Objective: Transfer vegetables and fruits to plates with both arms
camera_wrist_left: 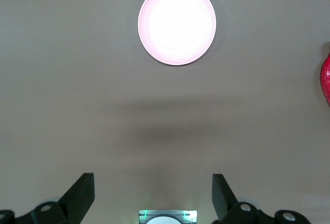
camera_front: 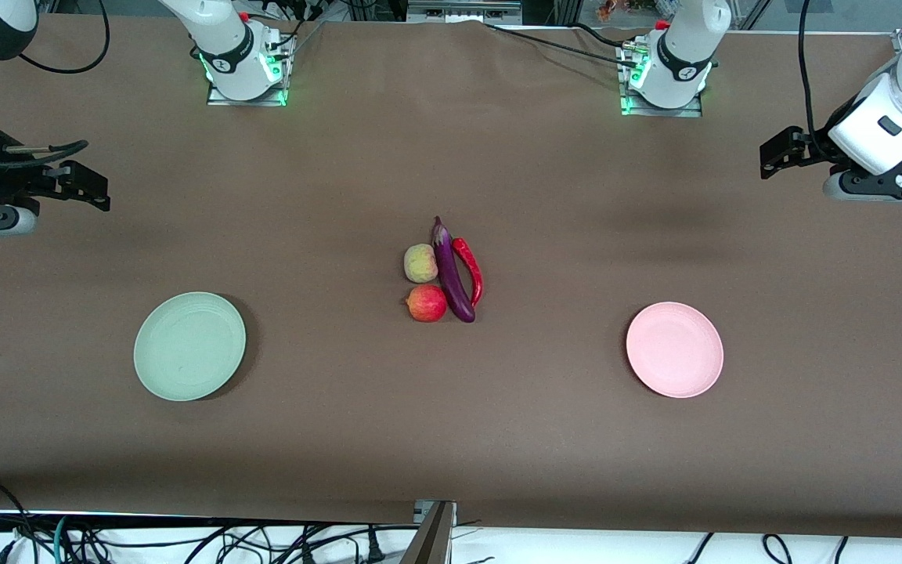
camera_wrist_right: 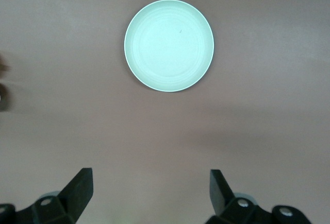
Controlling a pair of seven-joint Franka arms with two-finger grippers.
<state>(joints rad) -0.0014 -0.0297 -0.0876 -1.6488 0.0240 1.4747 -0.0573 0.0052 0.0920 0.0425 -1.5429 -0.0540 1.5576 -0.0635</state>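
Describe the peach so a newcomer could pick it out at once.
Midway between the pale mint green plate and the pale pink plate lies a cluster of produce. The yellow-green peach sits beside the long purple eggplant, farther from the front camera than the red apple-like fruit, which is redder.

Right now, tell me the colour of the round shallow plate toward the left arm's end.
Pale pink plate, clearest in the front view.

Left gripper (camera_wrist_left: 149, 195) and right gripper (camera_wrist_right: 149, 193) wait, fingers apart.

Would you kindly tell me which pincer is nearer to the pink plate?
Left. The left pincer hangs open at the pink plate's end of the table; the right pincer hangs open at the other end.
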